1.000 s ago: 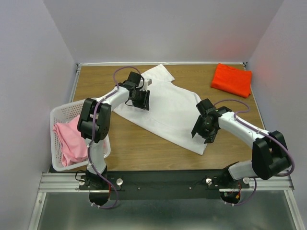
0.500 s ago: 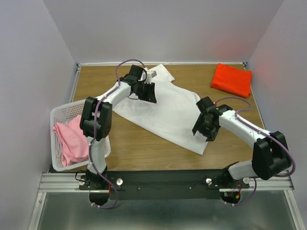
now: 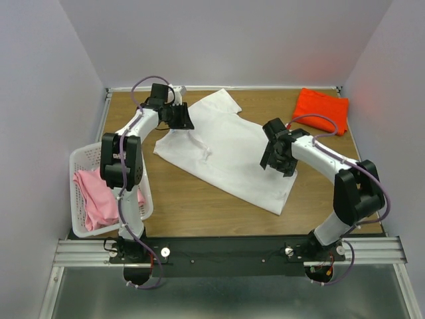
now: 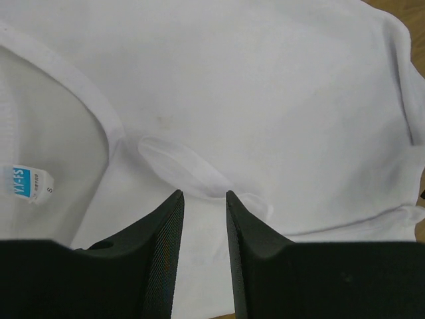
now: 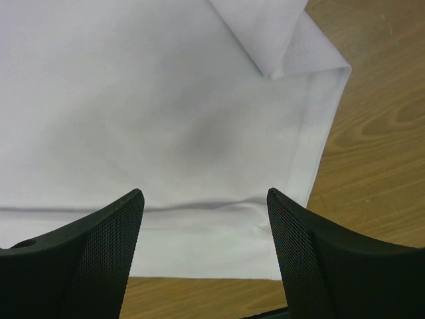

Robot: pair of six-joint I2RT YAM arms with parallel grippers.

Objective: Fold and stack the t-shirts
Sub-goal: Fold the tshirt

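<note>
The white t-shirt [image 3: 229, 149] lies spread across the middle of the table, with a small crease near its left side. My left gripper [image 3: 183, 121] is over its collar end. In the left wrist view the collar and a blue size label [image 4: 26, 185] show, and my left gripper [image 4: 204, 194] stands narrowly open above the cloth [image 4: 279, 100], pinching nothing. My right gripper [image 3: 271, 161] hangs wide open over the shirt's right side; the right wrist view shows my right gripper [image 5: 204, 193] above the shirt's hem edge [image 5: 166, 100]. The orange-red t-shirt [image 3: 321, 110] lies folded at the back right. The pink t-shirt [image 3: 96, 193] sits bunched in the basket.
A white lattice basket [image 3: 81, 158] stands at the table's left front edge, beside the left arm. Walls close in the table on three sides. Bare wood [image 5: 372, 133] shows to the right of the white shirt's hem and along the front.
My left gripper moved from over the shirt's upper middle to the back left, by the collar. My right gripper shifted slightly toward the back and opened wider.
</note>
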